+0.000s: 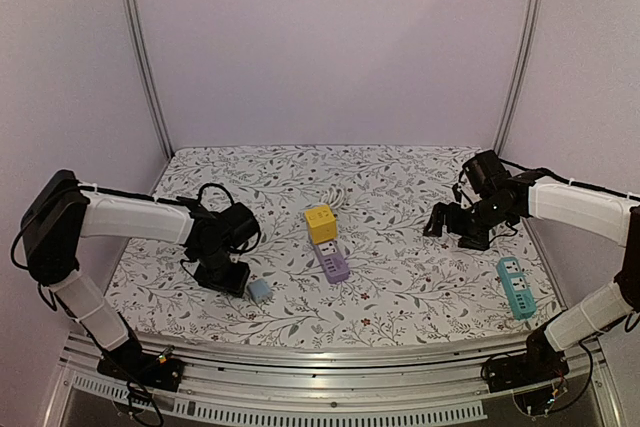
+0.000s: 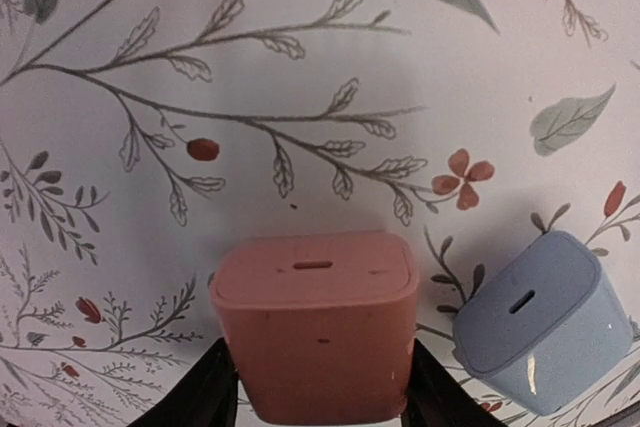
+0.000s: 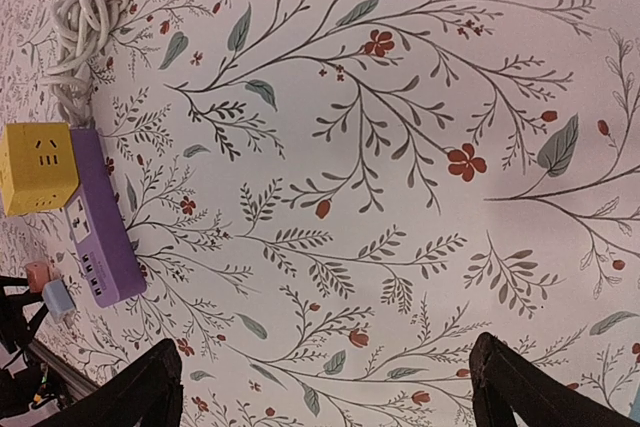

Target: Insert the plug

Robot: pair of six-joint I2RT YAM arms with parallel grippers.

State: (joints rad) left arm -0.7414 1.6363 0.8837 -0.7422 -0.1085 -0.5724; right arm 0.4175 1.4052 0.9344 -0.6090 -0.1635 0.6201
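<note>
A pink plug (image 2: 315,317) stands on the flowered cloth, its slotted face toward the left wrist camera. My left gripper (image 2: 318,387) is part open around it, one black finger at each side. A light blue plug (image 2: 530,322) lies just right of it, apart from the fingers. From above, the left gripper (image 1: 230,277) sits low at the front left with the blue plug (image 1: 260,290) beside it; the pink plug is hidden there. The purple power strip (image 1: 331,260) lies mid-table. My right gripper (image 3: 325,387) hangs open over bare cloth at the right (image 1: 455,225).
A yellow cube socket (image 1: 320,222) sits at the far end of the purple strip, with a coiled white cable (image 3: 85,7) behind it. A teal power strip (image 1: 514,287) lies near the front right edge. Metal posts stand at the back corners.
</note>
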